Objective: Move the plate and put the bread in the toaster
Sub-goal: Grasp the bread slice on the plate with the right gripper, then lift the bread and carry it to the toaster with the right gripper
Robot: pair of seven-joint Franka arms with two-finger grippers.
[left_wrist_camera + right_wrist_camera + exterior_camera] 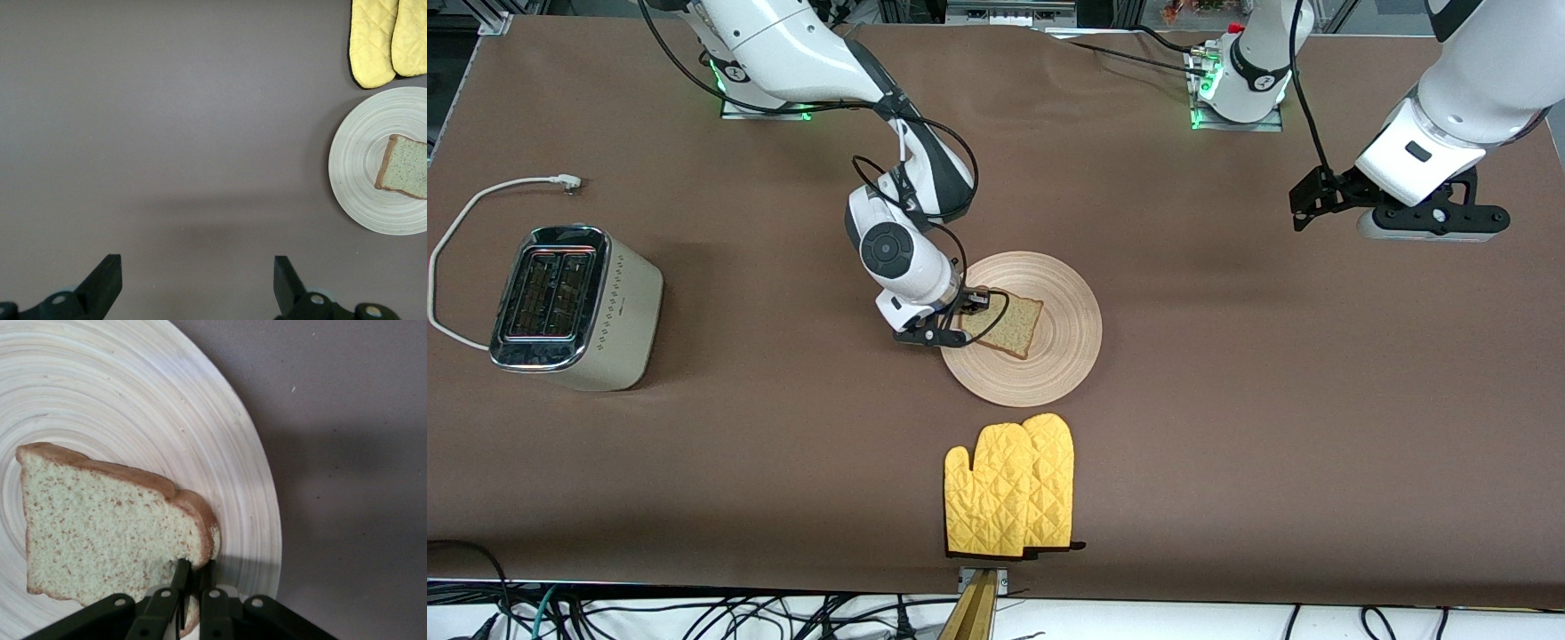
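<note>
The light-wood plate (1054, 364) lies mid-table with the slice of bread (1016, 325) on it. My right gripper (964, 320) is low over the plate's rim toward the right arm's end of the table. It is shut on the bread's crust edge, and its own view shows it pinching (193, 577) the bread (100, 520) on the plate (200, 420). The cream toaster (574, 307) stands at the right arm's end, both slots showing. My left gripper (1436, 218) hangs open and empty over bare table (198, 283); its view shows the plate (360, 167) and bread (407, 167).
Two yellow oven mitts (1011, 487) lie nearer the front camera than the plate, close to the table's front edge; they also show in the left wrist view (387, 40). The toaster's white cord (463, 213) loops on the table beside it.
</note>
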